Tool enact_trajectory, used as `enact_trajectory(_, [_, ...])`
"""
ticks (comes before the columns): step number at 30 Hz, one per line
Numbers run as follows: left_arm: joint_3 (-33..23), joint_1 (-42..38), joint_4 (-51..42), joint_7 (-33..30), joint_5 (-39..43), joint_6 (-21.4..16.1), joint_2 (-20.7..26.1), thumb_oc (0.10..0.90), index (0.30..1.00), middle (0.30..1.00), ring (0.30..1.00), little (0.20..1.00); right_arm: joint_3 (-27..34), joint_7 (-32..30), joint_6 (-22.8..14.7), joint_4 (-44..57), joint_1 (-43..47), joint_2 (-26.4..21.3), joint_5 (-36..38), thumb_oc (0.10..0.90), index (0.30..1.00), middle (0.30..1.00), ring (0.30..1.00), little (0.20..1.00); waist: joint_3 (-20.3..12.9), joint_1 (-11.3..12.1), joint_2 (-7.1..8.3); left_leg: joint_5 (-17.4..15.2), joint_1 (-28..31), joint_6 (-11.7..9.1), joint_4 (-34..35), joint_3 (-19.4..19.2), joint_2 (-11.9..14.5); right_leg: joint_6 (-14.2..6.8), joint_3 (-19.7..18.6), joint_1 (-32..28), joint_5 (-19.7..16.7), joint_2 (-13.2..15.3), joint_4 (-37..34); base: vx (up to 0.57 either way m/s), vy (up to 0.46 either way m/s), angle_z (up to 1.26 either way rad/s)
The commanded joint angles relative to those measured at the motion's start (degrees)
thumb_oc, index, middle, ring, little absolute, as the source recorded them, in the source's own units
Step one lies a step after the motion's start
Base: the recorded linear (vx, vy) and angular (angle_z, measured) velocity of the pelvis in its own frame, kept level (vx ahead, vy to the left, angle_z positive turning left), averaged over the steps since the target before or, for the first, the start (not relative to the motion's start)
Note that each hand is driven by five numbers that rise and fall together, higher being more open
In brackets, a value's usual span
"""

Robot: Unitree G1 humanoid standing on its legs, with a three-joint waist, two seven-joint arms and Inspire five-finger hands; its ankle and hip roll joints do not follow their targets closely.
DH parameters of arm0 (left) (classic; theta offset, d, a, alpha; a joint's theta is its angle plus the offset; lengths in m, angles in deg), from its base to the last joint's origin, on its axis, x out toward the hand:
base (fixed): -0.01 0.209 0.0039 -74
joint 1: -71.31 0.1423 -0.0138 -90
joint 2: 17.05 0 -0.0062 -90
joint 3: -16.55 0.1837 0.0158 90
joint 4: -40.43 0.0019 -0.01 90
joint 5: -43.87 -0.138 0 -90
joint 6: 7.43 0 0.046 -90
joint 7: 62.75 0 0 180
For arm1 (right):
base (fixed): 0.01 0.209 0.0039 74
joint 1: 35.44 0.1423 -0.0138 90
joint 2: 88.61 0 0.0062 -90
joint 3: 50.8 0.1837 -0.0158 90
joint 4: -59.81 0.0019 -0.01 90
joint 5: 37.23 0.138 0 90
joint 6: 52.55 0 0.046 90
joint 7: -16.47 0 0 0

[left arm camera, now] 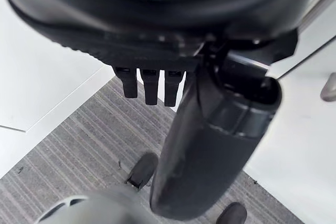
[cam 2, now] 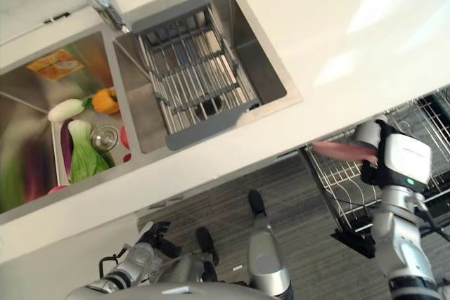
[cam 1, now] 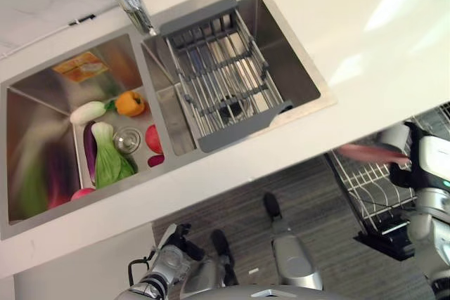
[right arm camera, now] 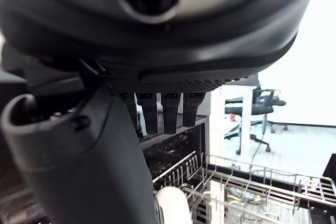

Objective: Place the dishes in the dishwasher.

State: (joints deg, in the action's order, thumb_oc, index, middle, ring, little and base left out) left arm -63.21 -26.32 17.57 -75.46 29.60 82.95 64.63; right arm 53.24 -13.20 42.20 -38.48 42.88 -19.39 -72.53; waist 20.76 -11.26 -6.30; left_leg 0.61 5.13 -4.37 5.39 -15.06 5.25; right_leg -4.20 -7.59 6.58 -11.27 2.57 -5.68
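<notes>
L hand (cam 1: 179, 238): low by my legs, fingers relaxed, empty.
R hand (cam 2: 373, 147): over dishwasher rack (cam 2: 336, 180); I see pink dish (cam 2: 337, 150) at it, can't tell grip.

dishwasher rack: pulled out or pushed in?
Pulled out. The wire dishwasher rack extends over the floor past the counter edge, and the right hand is opening by a pink dish over it.

open dishwasher rack (cam 2: 351, 187), vegetables (cam 1: 109, 152) crowding sink
</notes>
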Motion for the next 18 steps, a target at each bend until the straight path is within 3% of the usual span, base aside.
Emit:
enact_trajectory(1, [0.6, 0.4, 3.5, -1.0, -1.3, 0.1, 3.6, 0.800, 0.900, 0.900, 0.900, 0.900, 9.3, -6.8, -2.7, 10.1, 1.1, 0.1, 6.1, 0.800, 0.900, 0.900, 0.900, 0.900, -5.9, -1.5, 3.87, -2.3, -1.2, 0.0, -0.8, -0.9, -0.8, -3.3, -1.9, -1.9, 9.1, 0.3, 3.2, 0.00, 0.000, 0.00])
enact_trajectory(5, [0.1, 0.6, 3.4, -0.7, -1.1, 0.2, 3.8, 0.800, 0.900, 0.900, 0.900, 0.900, 14.4, -8.3, -2.8, 11.6, -1.2, 1.3, 7.9, 0.800, 0.900, 0.900, 0.900, 0.900, -6.5, -2.5, 4.09, -2.6, -0.5, 0.1, -0.6, -1.1, -0.8, -3.2, -2.4, -2.2, 9.3, 0.0, 3.4, 0.01, 0.012, -0.07])
enact_trajectory(7, [0.1, 1.3, 3.5, -0.4, -0.8, 0.0, 4.5, 0.800, 0.900, 0.900, 0.900, 0.900, 19.6, -12.6, -1.0, 2.9, -2.7, 1.8, 14.2, 0.800, 0.900, 0.900, 0.900, 0.900, -6.9, -3.5, 4.04, -3.1, 0.3, 0.2, -0.5, -1.9, -0.8, -3.1, -2.9, -2.4, 9.4, -0.4, 3.5, 0.00, 0.015, -0.02])
enact_trajectory(10, [0.2, 1.3, 3.7, -0.2, -0.8, 0.1, 4.6, 0.800, 0.900, 0.900, 0.900, 0.900, 19.7, -13.5, -0.9, 0.5, -2.5, 1.8, 15.7, 0.800, 0.900, 0.900, 0.900, 0.900, -7.0, -3.4, 3.99, -3.2, 0.4, 0.2, -0.5, -2.1, -0.8, -3.1, -3.1, -2.3, 9.3, -0.5, 3.5, -0.01, 0.009, -0.12])
enact_trajectory(11, [0.2, 1.5, 4.2, 0.0, -1.1, 0.5, 5.0, 0.800, 0.900, 0.900, 0.900, 0.900, 20.9, -15.2, 1.3, -6.3, -4.3, 3.2, 18.8, 0.800, 0.900, 0.900, 0.900, 0.900, -7.2, -3.6, 3.59, -3.4, 0.6, 0.3, -0.5, -2.2, -0.9, -3.1, -3.3, -2.3, 9.4, -0.5, 3.5, 0.00, 0.014, -0.30])
enact_trajectory(13, [0.5, 1.4, 4.5, 0.3, -1.5, 0.7, 4.8, 0.800, 0.900, 0.900, 0.900, 0.900, 21.3, -16.7, 2.5, -10.7, -5.2, 4.2, 20.2, 0.800, 0.900, 0.900, 0.900, 0.900, -7.2, -3.9, 3.05, -3.5, 0.6, 0.4, -0.5, -2.1, -1.1, -3.1, -3.2, -2.3, 9.6, -0.4, 3.6, 0.00, 0.031, -0.16])
enact_trajectory(18, [1.0, 1.8, 5.0, 0.6, -1.6, 0.6, 4.5, 0.800, 0.900, 0.900, 0.900, 0.900, 20.6, -18.2, 1.7, -18.5, -5.4, 7.3, 25.4, 0.800, 0.900, 0.900, 0.900, 0.900, -7.0, -4.1, 1.59, -3.6, 0.5, 0.5, -0.4, -1.7, -1.3, -3.0, -3.0, -2.3, 9.9, 0.0, 3.7, 0.00, 0.024, -0.06])
